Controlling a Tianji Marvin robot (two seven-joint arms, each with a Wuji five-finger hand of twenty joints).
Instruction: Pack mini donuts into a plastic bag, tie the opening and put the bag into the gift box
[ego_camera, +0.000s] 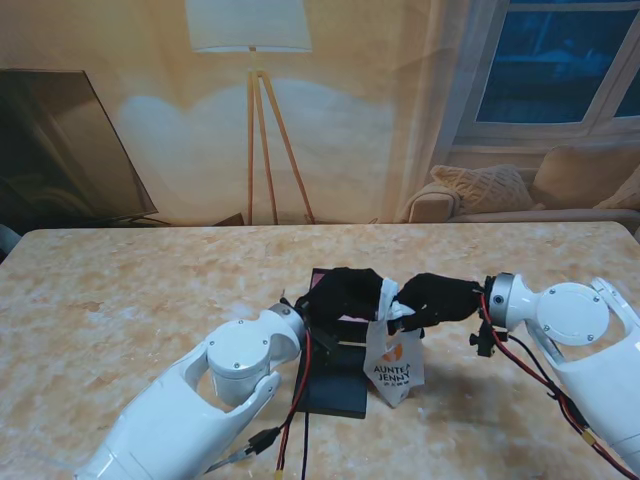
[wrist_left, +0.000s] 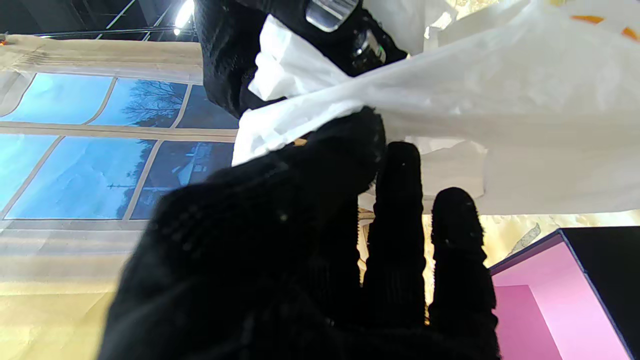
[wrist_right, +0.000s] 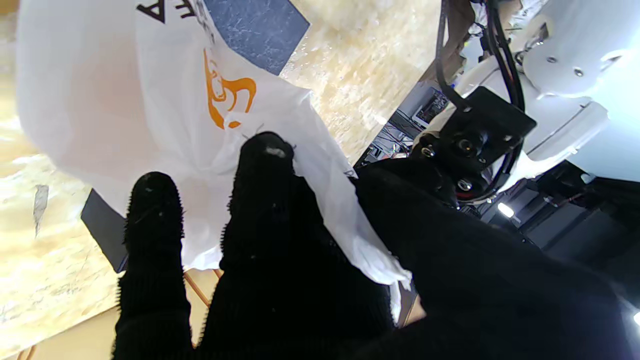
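Note:
A white plastic bag (ego_camera: 394, 366) with an orange logo hangs between my two black-gloved hands, its bottom above the table. My left hand (ego_camera: 343, 292) grips the bag's top from the left; in the left wrist view the bag's film (wrist_left: 480, 100) is pinched against my thumb. My right hand (ego_camera: 440, 298) holds the top from the right, and the right wrist view shows the film (wrist_right: 165, 100) running between thumb and fingers. The dark gift box (ego_camera: 335, 385) with its pink inside (wrist_left: 540, 310) lies just left of and behind the bag. No donuts are visible.
The marble-patterned table (ego_camera: 130, 300) stretches wide on both sides. A floor lamp (ego_camera: 255, 110), a dark screen (ego_camera: 60, 150) and a sofa (ego_camera: 520, 195) stand beyond its far edge. Red and black cables (ego_camera: 300, 400) trail from my left wrist.

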